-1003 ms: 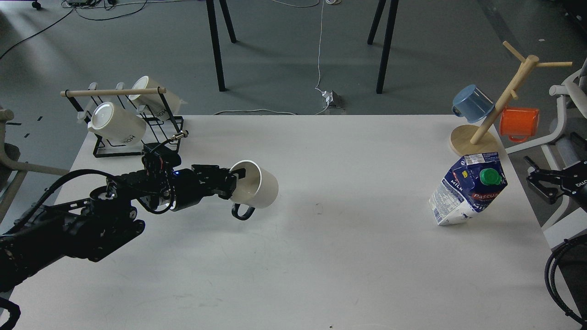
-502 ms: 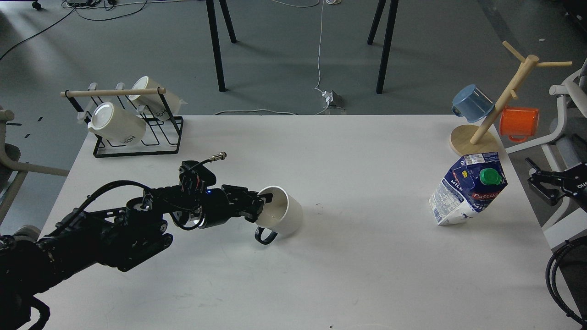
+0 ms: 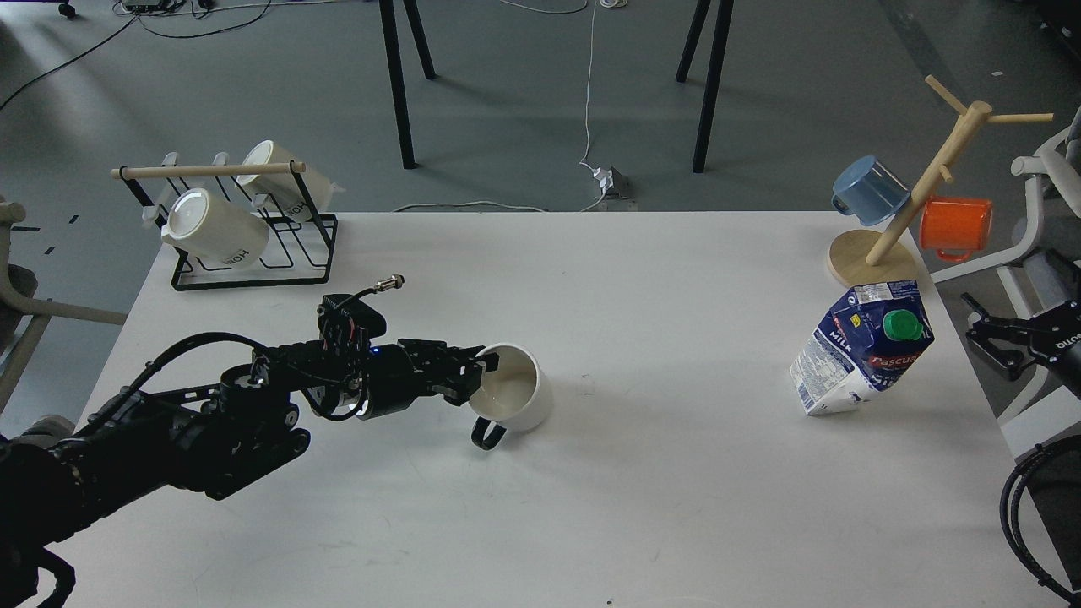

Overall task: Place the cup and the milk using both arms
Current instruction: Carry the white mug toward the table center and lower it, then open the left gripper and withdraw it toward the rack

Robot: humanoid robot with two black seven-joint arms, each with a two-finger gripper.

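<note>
The white cup with a black loop handle stands nearly upright on the white table, left of centre, its cream inside showing. My left gripper is opening at the cup's left rim, one finger inside and one outside. The milk carton, dark blue and white with a green cap, stands at the right side of the table and leans to the right. My right gripper is off the table's right edge, apart from the carton, with its fingers spread and empty.
A black wire rack with a wooden bar holds two cream mugs at the back left. A wooden mug tree at the back right carries a blue mug and an orange mug, just behind the carton.
My left gripper carried the cup right and down from mid-air to the table, then shifted slightly left as the cup turned more upright. The carton has not moved; the right gripper barely shifted.
</note>
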